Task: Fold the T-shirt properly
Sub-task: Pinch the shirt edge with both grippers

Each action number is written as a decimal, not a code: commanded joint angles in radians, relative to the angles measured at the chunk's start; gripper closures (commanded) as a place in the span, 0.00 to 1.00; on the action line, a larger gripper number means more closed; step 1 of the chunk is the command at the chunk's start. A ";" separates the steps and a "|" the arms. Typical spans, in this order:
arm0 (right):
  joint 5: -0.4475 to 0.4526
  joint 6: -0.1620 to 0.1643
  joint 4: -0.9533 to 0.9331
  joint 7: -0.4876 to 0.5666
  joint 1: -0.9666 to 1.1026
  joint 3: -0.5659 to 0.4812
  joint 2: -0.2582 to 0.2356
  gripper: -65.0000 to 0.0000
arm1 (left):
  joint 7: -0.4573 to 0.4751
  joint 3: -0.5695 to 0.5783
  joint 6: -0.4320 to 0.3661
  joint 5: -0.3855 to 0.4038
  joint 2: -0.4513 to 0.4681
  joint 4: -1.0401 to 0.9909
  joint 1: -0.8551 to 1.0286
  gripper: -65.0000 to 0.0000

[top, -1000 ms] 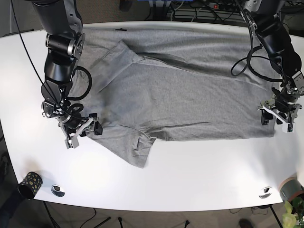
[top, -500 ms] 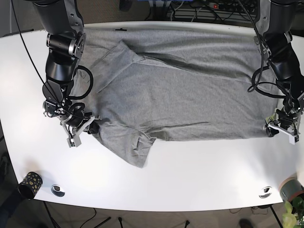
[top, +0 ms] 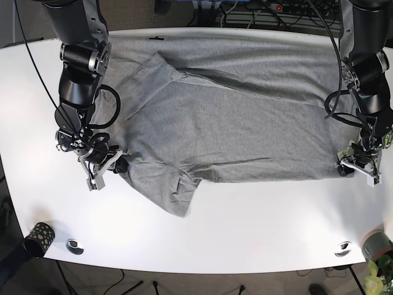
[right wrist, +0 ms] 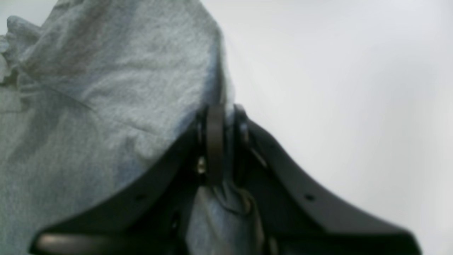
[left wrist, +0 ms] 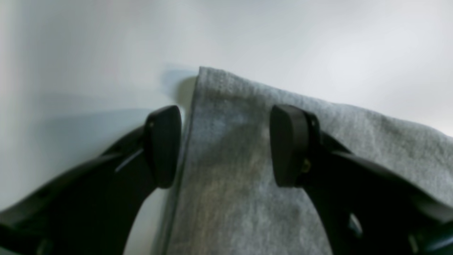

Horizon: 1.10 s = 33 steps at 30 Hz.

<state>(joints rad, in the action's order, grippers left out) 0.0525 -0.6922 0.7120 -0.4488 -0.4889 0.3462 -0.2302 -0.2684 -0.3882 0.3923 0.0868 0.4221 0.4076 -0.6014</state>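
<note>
- While the shirt (top: 233, 117) lies spread along the desk's (top: 258, 221) far edge, bare desk fronts it.
- Right tool (right wrist: 221, 141) pinches the shirt's edge.
- Left tool (left wrist: 226, 145) gapes wide astride the shirt's corner.

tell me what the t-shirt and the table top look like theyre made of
T-shirt: looks like soft heathered grey knit jersey, likely cotton; flecked, fuzzy weave shows in the wrist views, and it creases limply.
Table: smooth white top, perhaps laminate or painted board; faint sheen, no grain.
</note>
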 commanded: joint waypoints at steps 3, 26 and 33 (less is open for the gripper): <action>0.004 -0.006 0.011 0.000 -0.023 0.003 -0.013 0.95 | 0.005 -0.001 0.000 0.006 0.016 -0.011 -0.025 0.43; -0.001 -0.006 0.143 -0.020 -0.014 -0.002 -0.010 0.95 | 0.080 0.031 0.026 0.014 -0.010 0.066 -0.018 1.00; -0.001 -0.006 0.231 -0.091 -0.015 -0.002 -0.016 0.95 | 0.034 0.025 0.073 0.014 -0.050 0.248 0.045 1.00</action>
<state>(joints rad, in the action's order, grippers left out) 0.0368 -0.6922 0.9051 -0.5503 -0.4747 0.3428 -0.2302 -0.2249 -0.3618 0.4496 0.0898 0.3614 0.5915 -0.5358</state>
